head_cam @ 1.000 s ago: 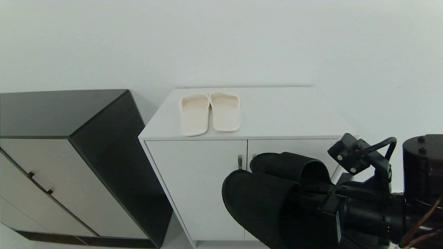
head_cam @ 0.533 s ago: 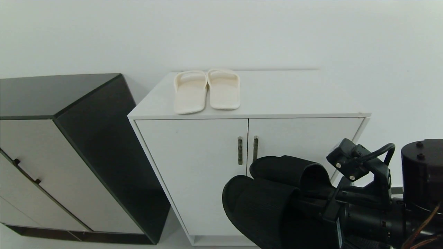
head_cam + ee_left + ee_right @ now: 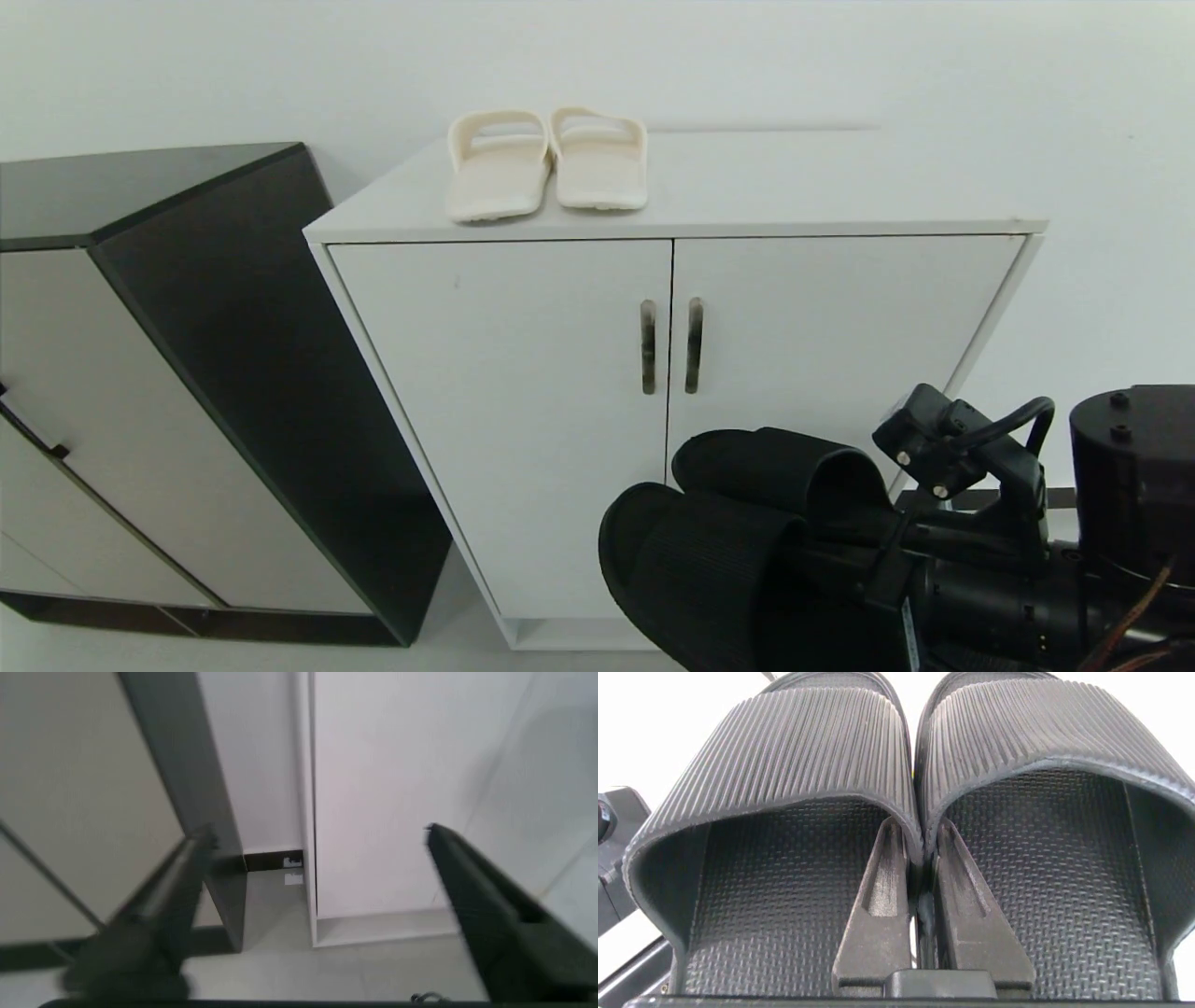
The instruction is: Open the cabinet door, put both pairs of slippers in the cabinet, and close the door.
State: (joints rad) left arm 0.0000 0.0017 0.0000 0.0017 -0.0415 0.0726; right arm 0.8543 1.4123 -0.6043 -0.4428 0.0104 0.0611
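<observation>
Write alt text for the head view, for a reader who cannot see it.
The right pincer holds a pair of black slippers in front of a closed white two-door cabinet. A pair of cream slippers sits side by side on the cabinet's top, and a dark cabinet stands to its left.

Black right arm (image 3: 990,597) and tool (image 3: 918,859) (silver screws (image 3: 903,458)).

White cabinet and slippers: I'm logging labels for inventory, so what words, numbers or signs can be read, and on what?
None readable on the white cabinet, the cream slippers or the black slippers.
A small pale patch at the wall's foot beside the cabinet, perhaps a label: too blurred to read.
</observation>
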